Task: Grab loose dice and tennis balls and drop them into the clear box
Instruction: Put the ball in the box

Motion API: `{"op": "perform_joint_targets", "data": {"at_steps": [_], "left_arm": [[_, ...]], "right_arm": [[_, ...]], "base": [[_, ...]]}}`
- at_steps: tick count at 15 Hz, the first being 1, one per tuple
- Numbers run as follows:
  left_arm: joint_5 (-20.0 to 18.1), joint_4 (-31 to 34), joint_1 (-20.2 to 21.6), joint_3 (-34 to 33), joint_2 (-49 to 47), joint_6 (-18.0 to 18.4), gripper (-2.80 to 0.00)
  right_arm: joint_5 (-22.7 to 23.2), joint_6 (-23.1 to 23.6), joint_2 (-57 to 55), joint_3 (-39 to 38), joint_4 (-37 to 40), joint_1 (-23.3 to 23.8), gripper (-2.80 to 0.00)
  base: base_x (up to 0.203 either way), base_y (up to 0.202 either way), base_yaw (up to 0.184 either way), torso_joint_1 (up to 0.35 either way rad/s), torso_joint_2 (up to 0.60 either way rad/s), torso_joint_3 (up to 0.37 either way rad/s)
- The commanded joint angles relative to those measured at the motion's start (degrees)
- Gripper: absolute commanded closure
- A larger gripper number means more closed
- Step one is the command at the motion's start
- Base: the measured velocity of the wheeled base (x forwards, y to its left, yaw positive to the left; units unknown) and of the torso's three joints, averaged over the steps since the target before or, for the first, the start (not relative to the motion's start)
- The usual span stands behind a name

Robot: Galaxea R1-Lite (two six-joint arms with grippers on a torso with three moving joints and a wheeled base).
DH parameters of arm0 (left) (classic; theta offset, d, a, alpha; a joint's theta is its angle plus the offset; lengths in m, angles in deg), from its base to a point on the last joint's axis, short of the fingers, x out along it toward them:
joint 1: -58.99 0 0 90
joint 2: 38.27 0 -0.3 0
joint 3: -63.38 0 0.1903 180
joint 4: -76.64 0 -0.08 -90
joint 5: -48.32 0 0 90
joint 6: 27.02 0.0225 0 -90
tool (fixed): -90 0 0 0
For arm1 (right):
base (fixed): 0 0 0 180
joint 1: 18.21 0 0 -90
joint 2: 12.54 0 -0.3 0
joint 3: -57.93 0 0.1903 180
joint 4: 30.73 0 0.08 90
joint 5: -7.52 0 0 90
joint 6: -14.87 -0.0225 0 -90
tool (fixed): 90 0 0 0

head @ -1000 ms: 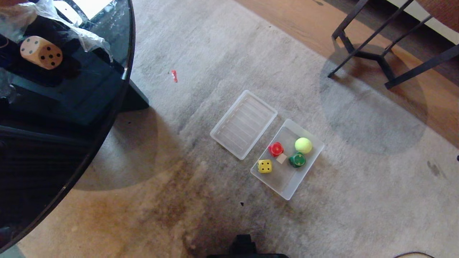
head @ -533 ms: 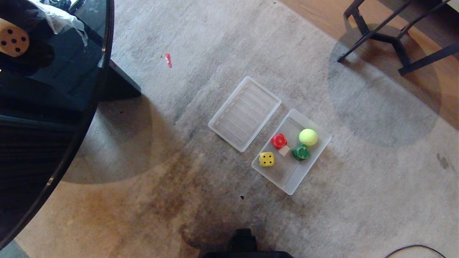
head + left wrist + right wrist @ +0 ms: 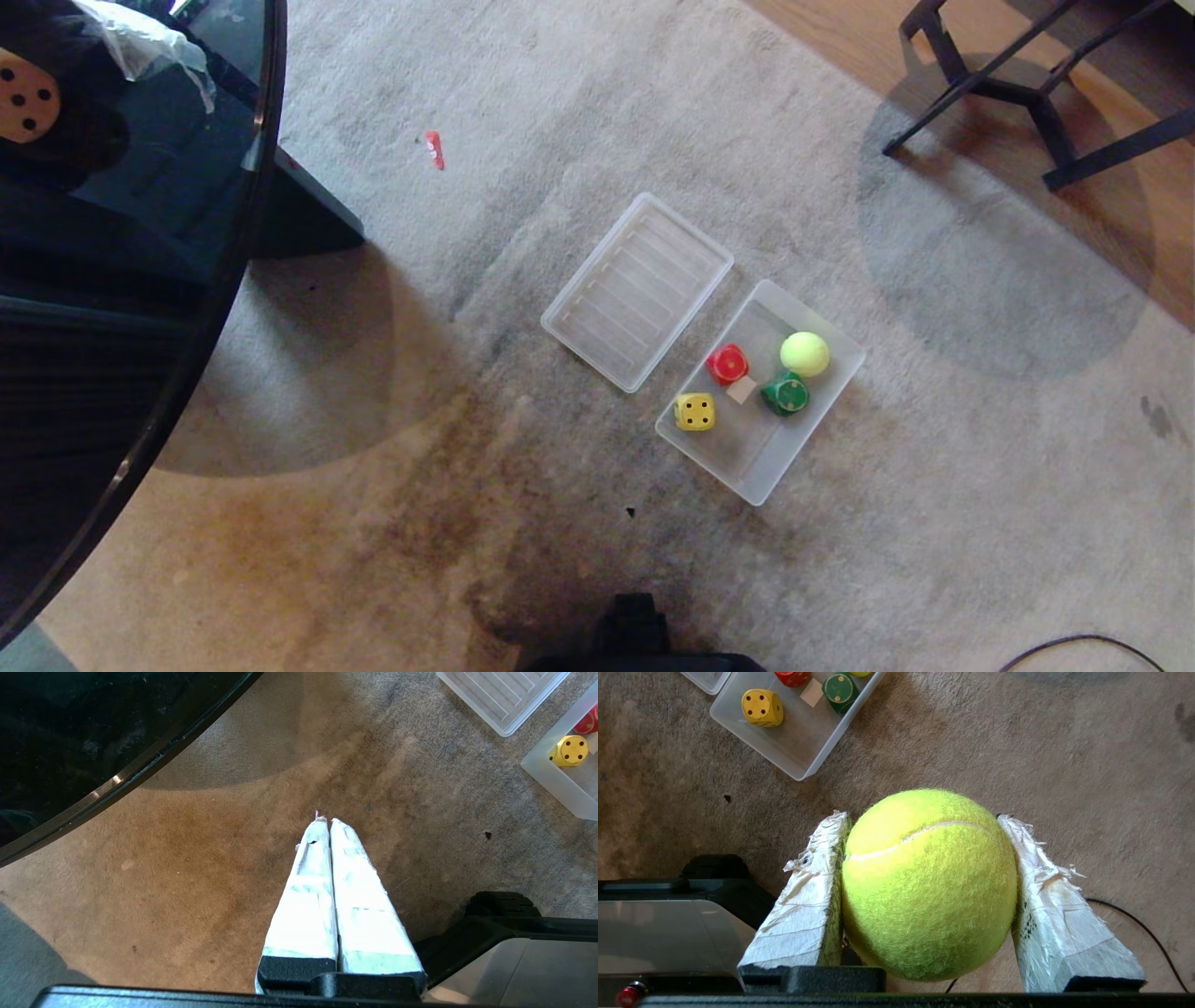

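The clear box [image 3: 738, 453] lies on the carpet. Inside it are a red die [image 3: 726, 363], a yellow die [image 3: 695, 412], a green die [image 3: 785, 393] and a tennis ball [image 3: 804, 354]. A pale beige die [image 3: 23, 96] sits on the black table at the far left. My right gripper [image 3: 923, 817] is shut on a second tennis ball [image 3: 924, 882], held above bare carpet short of the box [image 3: 798, 751]. My left gripper [image 3: 325, 821] hangs over the carpet, shut with nothing in it. Neither gripper shows in the head view.
A flat ribbed clear lid [image 3: 637, 290] lies beside the box. A round black glass table [image 3: 140, 327] fills the left side. Black chair legs [image 3: 1018, 93] stand at the far right. A red scrap [image 3: 434, 149] and a cable [image 3: 1074, 644] lie on the carpet.
The whole head view has shifted, so the camera moved: the table and beige die have slid towards the left edge. The box, lid and dice keep their places on the carpet.
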Motion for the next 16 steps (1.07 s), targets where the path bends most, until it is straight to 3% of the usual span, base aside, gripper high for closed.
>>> {"op": "perform_joint_targets", "data": {"at_steps": [1,5,8,13,16], "left_arm": [[0.02,0.02,0.00,0.00,0.00,-0.02,0.00],[0.02,0.09,0.00,0.00,0.00,-0.02,0.00],[0.02,0.02,0.00,0.00,0.00,-0.02,0.00],[0.02,0.02,0.00,0.00,0.00,-0.02,0.00],[0.02,0.02,0.00,0.00,0.00,-0.02,0.00]], "right_arm": [[0.07,0.23,0.10,0.05,0.19,-0.01,0.00],[-0.25,-0.40,0.11,0.20,0.30,-0.01,0.00],[-0.42,-1.17,-4.29,8.51,6.66,-0.01,0.00],[1.08,-5.49,-27.91,20.24,10.52,0.00,0.00],[1.61,-9.18,-45.04,22.23,1.46,0.00,0.00]], "base": [[0.000,0.000,0.000,0.000,0.00,0.000],[0.000,0.000,0.000,0.000,0.00,0.000],[0.000,0.000,0.000,0.000,0.00,0.000],[0.000,0.000,0.000,0.000,0.00,0.000],[0.000,0.000,0.000,0.000,0.00,0.000]]}}
